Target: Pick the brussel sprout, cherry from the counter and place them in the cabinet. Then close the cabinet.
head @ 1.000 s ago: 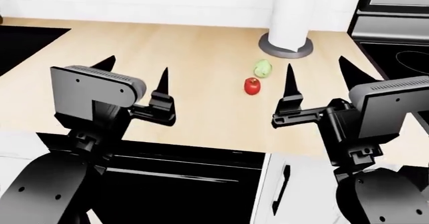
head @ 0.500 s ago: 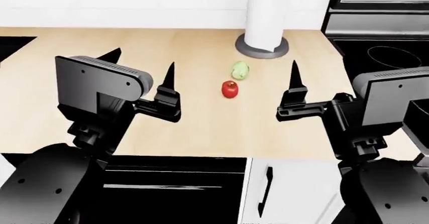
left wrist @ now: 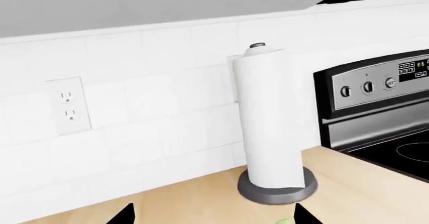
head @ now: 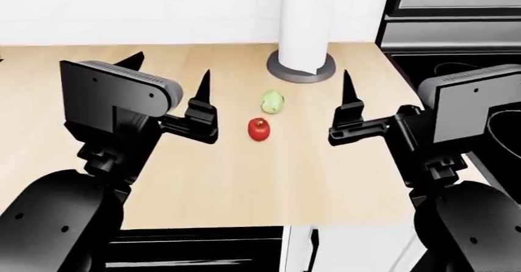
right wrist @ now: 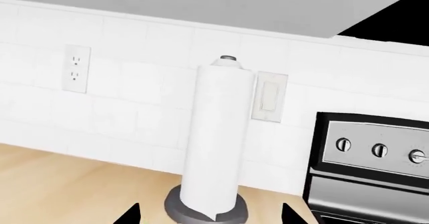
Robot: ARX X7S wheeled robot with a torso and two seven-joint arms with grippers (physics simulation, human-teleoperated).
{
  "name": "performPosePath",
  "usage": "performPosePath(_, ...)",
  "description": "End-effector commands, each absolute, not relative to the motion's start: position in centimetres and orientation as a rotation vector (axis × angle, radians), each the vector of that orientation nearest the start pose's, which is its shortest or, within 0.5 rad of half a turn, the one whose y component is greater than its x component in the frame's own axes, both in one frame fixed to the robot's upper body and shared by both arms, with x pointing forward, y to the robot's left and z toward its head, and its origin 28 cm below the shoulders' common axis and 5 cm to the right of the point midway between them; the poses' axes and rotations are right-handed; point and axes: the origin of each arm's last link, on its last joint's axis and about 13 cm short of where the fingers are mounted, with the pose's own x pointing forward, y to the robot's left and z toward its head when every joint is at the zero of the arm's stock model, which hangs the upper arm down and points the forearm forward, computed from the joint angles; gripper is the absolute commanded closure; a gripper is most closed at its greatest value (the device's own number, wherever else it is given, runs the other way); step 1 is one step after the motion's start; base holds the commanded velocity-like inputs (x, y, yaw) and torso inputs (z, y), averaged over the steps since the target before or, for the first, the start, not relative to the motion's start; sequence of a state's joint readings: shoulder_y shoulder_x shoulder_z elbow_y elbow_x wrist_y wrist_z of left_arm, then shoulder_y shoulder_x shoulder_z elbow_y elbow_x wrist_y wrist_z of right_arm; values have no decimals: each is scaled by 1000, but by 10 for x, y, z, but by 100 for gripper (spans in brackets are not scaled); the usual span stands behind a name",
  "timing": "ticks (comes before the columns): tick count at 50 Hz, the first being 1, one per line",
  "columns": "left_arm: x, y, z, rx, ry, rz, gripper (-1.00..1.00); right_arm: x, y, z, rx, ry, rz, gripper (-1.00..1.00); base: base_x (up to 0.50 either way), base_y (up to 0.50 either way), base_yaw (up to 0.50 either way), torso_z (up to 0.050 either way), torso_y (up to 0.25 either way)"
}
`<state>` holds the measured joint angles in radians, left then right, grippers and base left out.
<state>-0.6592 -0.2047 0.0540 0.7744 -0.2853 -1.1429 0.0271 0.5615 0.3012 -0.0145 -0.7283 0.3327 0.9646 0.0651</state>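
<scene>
Robot body, matte black throughout.

- Left gripper (head: 167,77): two slim, pointed, blade-like fingers tapering to sharp tips, mounted on a short blocky bracket.
- Left wrist housing (head: 114,98): boxy casing with rounded corners, a row of small dots along its top edge, stepped cut-out at 5 o'clock.
- Left forearm (head: 53,220): bulbous rounded shell with small round screw holes.
- Right gripper (head: 382,80): same pointed fingers; one tip shows fully.
- Right wrist housing (head: 472,104): matching box, greyer sheen.

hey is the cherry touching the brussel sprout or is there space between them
Apart. The head view shows a strip of bare counter between the cherry and the brussel sprout, which lies just beyond it toward the paper towel holder.
</scene>
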Motion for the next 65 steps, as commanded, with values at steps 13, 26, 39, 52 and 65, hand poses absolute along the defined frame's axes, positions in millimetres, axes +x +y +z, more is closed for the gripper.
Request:
performPosePath(13,241,217,240,134,-261,-235,-100,245,-129,229,-119,-295,212,-100,453,27,194,0,1)
performPosePath(26,241,215,246,163,-252,-266,-100,242,-135,235,-101,-282,206,-100,226,9,116,0,0)
performPosePath(39,240,213,252,188,-250,-287,-100,238,-140,238,-104,-291,214,-100,245,6,0,0,1)
performPosePath(52,240,214,250,191,-248,-287,-100,238,-141,237,-93,-284,211,-100,121,3,0,0,0)
performPosePath(65,236,210,250,220,-237,-376,-100,236,-142,241,-113,-271,231,-100,-84,-2,0,0,0)
